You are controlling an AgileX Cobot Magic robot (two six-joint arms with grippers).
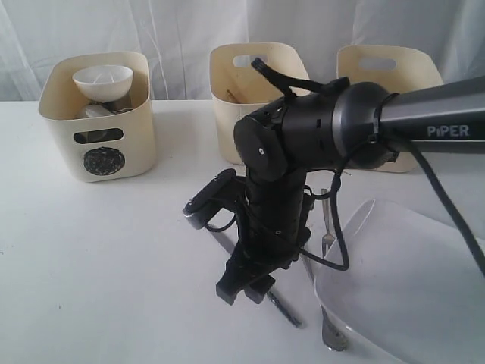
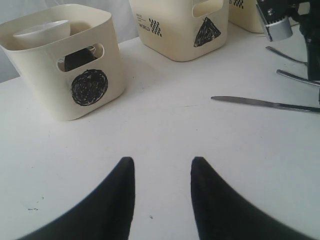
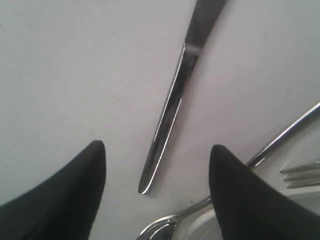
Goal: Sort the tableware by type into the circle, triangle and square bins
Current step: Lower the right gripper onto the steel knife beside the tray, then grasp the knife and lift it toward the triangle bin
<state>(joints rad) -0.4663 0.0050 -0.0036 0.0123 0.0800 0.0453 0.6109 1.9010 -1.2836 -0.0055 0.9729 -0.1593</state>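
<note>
Hovering over the steel knife (image 3: 176, 95) lying flat on the tabletop (image 3: 65, 60), right gripper (image 3: 157, 147) partly open: thin, stiff, slick & low-lying, so prob pinch across the handle w/ firm squeeze.

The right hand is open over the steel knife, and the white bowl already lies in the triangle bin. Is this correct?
Not fully. The white bowl lies in the circle bin, not the triangle bin; the left wrist view shows the scribbled circle on that bin's front. The right hand is indeed open over the steel knife.
</note>
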